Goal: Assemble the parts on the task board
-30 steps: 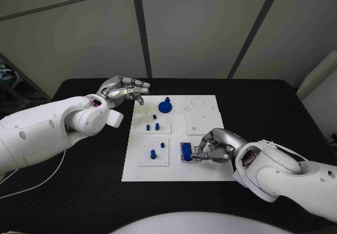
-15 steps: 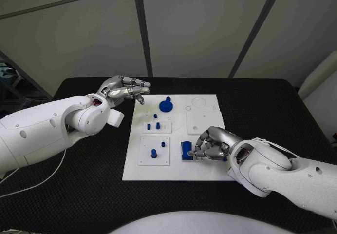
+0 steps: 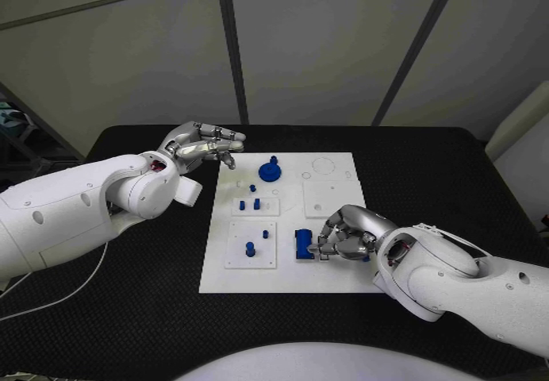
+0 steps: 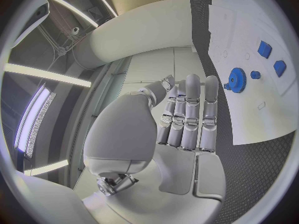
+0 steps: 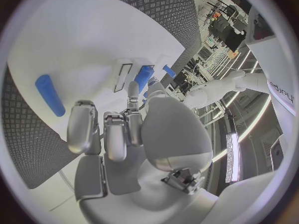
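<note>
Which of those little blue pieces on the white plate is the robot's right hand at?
The blue block near the task board's front edge, right at the right hand's fingertips. It is the largest, oblong piece; the round gear-like piece and small pegs lie farther away.

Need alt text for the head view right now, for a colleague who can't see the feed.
The right hand has its fingers beside a blue block at the white task board's near right. The left hand hovers at the board's far left corner, holding nothing, near a blue gear.

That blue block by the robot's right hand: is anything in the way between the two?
No, nothing visible. The right hand sits right at the blue block on the task board, fingers curled beside it; whether they touch it is unclear.
</note>
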